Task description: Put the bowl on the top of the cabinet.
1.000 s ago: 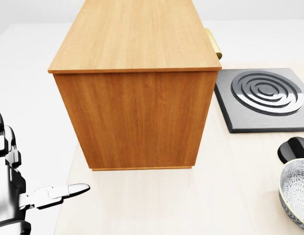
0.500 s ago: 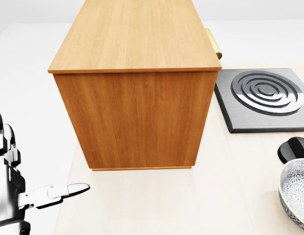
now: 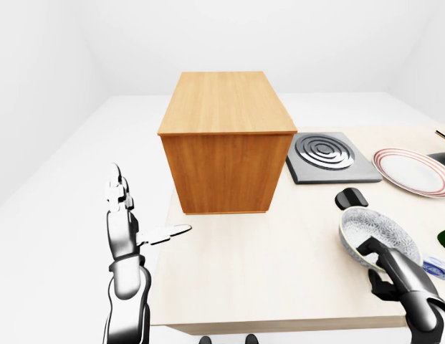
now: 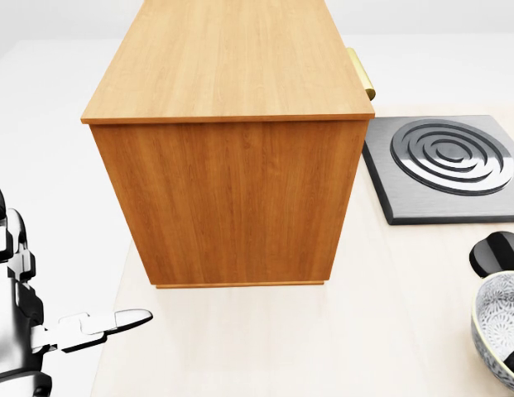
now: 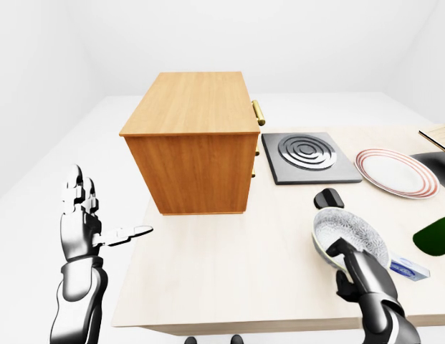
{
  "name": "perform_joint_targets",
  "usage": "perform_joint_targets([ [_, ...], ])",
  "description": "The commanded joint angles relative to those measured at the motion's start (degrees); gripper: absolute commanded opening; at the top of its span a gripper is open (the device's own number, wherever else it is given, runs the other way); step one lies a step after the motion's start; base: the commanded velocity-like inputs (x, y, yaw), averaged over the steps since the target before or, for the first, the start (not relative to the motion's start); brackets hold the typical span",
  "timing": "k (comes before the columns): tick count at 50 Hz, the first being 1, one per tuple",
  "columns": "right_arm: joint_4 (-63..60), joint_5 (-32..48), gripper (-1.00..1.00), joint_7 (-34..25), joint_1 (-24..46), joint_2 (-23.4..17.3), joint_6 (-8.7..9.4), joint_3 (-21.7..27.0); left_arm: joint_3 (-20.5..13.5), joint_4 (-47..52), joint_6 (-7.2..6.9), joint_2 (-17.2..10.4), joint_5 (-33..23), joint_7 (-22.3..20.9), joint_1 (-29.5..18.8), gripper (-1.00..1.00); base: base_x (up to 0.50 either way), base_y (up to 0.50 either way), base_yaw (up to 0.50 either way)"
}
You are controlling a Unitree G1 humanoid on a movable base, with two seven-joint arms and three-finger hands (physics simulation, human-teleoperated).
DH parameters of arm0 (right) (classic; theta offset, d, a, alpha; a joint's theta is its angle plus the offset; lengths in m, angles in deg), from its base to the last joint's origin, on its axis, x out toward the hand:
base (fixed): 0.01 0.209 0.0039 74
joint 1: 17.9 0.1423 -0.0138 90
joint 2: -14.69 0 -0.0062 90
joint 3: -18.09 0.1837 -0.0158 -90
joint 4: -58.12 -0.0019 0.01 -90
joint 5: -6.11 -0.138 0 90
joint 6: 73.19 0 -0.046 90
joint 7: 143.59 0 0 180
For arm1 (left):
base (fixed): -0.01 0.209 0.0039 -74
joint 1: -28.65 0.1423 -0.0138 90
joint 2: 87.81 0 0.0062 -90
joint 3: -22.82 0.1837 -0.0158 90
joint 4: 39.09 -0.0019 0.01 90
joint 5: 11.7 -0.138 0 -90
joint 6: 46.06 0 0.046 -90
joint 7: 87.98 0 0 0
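Right hand point(image 5: 355, 266) fingers over bowl point(image 5: 350, 239) near rim; full closure indeterminate. Left hand point(image 3: 122, 229) released, idle. Cabinet point(image 3: 226, 143) top free, near centre.

Cabinet point(image 3: 226, 143) on table point(image 3: 265, 272), hob point(image 3: 326, 156) right, bowl point(image 3: 376, 235) lower right.
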Motion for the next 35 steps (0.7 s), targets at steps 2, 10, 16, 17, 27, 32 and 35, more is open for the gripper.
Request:
perform_joint_targets([
  [2,0.4,-0.7,-1.00,-3.0,0.8,-1.2,-0.01,0.8,0.1,-0.1,0.00,0.0,0.1,-0.2,0.0,1.00,0.00,0.00,0.00],
  [10,-10.4,-7.9,-1.00,-12.6,4.5,-2.7,-0.01,5.1,0.1,-0.6,0.00,0.0,0.0,-0.2,-0.1,1.00,0.00,0.00,0.00],
  [16,-24.5,-16.5,-1.00,-20.9,10.3,-6.0,-0.01,9.8,0.2,-0.7,0.00,0.0,0.1,-0.2,0.0,1.00,0.00,0.00,0.00],
  [17,-25.9,-17.3,-1.00,-20.9,10.9,-6.5,-0.01,10.3,0.2,-0.6,0.00,0.0,0.1,-0.3,0.0,1.00,0.00,0.00,0.00],
  [27,-36.5,-25.3,-1.00,-20.9,20.7,-16.9,6.71,13.4,0.4,0.1,0.00,0.0,0.1,-0.5,0.2,1.00,0.00,0.00,0.00],
  [32,-30.9,-25.5,-1.00,-20.9,27.4,-24.1,9.99,10.1,0.4,0.3,0.00,0.1,0.1,-0.6,0.3,1.00,0.00,0.00,0.00],
  [35,-23.4,-25.3,-1.00,-20.9,33.7,-30.2,9.99,6.0,0.2,-0.3,0.00,0.0,0.2,-0.4,0.0,1.00,0.00,0.00,0.00],
])
